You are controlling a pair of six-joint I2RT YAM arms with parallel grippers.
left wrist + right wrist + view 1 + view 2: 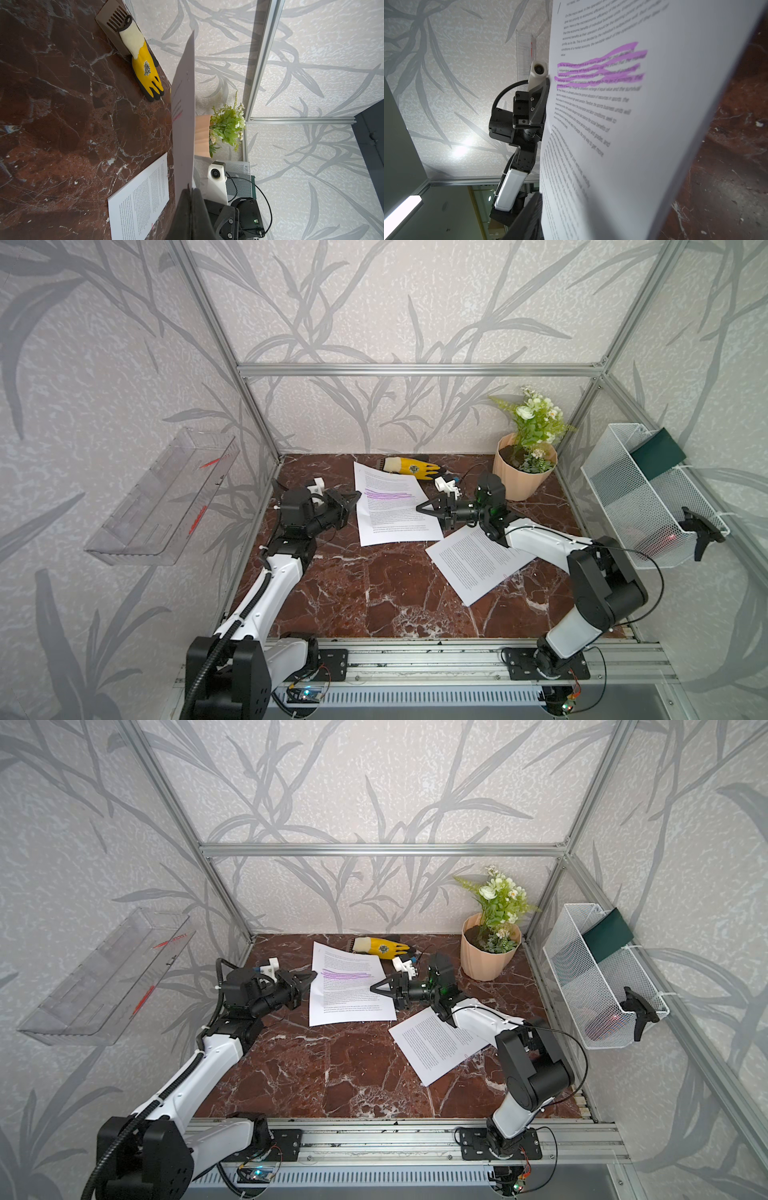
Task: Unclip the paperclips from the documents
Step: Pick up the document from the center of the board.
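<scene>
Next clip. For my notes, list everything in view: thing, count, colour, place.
highlighted document: one, white with purple streaks, mid-table, pinched at one edge
plain document: one, white, flat beneath the right arm
paperclip: at least one, pink, on the plain document's edge; others too small to count
glove: one, yellow and black, back of table
potted plant: one, peach pot, green leaves, white flowers, back right corner
wire basket: one, white, right wall
dark green item: one, in the basket
clear tray: one, transparent, left wall
table: one, red-brown marble
left end effector: black, shut on the highlighted document
right end effector: black, at that document's opposite edge; open
</scene>
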